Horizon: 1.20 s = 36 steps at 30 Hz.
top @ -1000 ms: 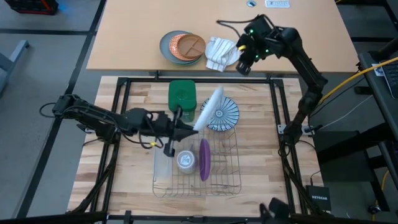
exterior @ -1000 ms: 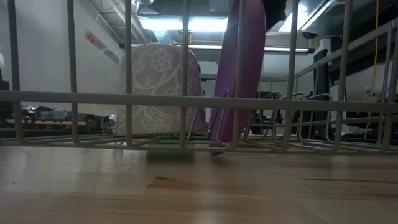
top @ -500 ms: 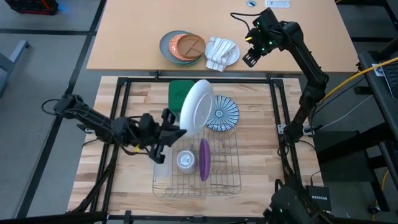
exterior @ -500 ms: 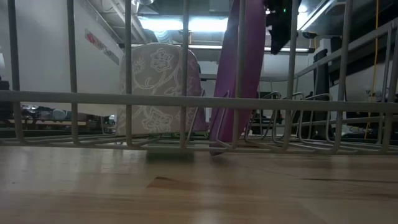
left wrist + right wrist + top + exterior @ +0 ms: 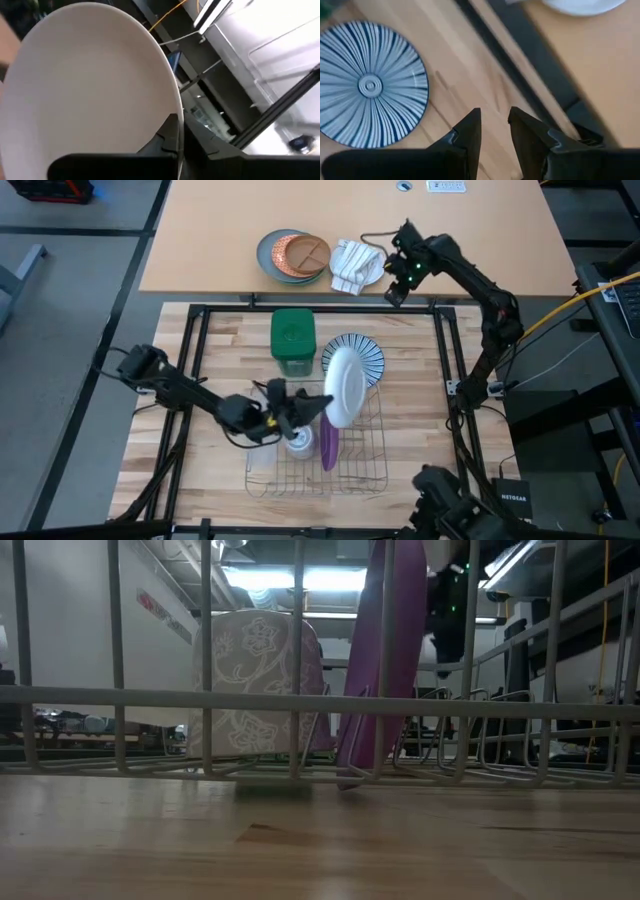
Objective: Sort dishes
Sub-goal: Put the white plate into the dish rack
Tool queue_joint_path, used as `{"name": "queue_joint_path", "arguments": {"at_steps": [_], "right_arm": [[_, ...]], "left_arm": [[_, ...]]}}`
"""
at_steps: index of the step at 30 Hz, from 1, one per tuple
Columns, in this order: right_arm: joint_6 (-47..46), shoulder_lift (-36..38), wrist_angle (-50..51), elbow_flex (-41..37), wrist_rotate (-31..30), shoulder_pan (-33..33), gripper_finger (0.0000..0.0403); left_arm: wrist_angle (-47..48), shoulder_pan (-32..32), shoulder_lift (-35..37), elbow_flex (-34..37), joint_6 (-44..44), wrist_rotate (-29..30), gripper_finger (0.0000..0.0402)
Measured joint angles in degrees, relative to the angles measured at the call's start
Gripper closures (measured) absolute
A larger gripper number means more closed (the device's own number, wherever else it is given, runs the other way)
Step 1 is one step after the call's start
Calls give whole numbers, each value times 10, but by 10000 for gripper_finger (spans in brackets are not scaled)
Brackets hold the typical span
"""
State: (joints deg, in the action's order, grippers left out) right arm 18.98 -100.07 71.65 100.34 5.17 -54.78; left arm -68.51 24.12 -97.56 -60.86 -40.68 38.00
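The left hand (image 5: 300, 408) pinches the white plate (image 5: 343, 386) by its rim, tilted over the rack (image 5: 370, 465) — slotting it beside the purple plate (image 5: 329, 436) comes next. The striped plate (image 5: 362, 356) lies flat behind the rack (still unsorted); the right hand (image 5: 394, 292), fingers slightly parted and empty, hovers beyond it. No legible writing.

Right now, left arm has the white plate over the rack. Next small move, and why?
Probably lower the plain white plate on edge into a free slot of the wire rack, beside the purple plate. The left end effector is shut on the plate's rim, holding it tilted above the rack, not yet seated. The right end effector waits above the table's far edge, empty, past the striped plate.
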Motion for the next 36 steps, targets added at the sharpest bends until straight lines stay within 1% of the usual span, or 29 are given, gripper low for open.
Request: {"name": "queue_joint_path", "arguments": {"at_steps": [2, 4, 6, 10, 12, 14, 18, 23, 32, 36], "right_arm": [[7, 0, -11, -29, 0, 0, 297], [8, 0, -22, -54, 0, 0, 297], [10, 0, -30, -78, 0, 0, 297], [10, 0, -49, -118, 0, 0, 297], [10, 0, -56, -136, 0, 0, 297], [12, 0, -60, -149, 0, 0, 297], [25, 0, -62, -165, 0, 0, 297], [25, 0, -92, -177, 0, 0, 297], [25, 0, -110, -177, 0, 0, 297], [20, 0, -119, -177, 0, 0, 297]], "left_arm": [[13, 6, -19, -27, -28, 3, 401], [47, 15, -31, -56, -46, 15, 401], [110, 28, -34, -83, -62, 51, 401], [267, 58, -34, -139, -123, 151, 401], [337, 67, -34, -161, -161, 181, 401], [384, 70, -34, -175, -194, 198, 401], [425, 65, -34, -179, -251, 202, 401], [485, 59, -34, -179, -328, 202, 401], [487, 55, -82, -179, -459, 176, 401], [503, 54, -85, -179, -477, 173, 401]]}}
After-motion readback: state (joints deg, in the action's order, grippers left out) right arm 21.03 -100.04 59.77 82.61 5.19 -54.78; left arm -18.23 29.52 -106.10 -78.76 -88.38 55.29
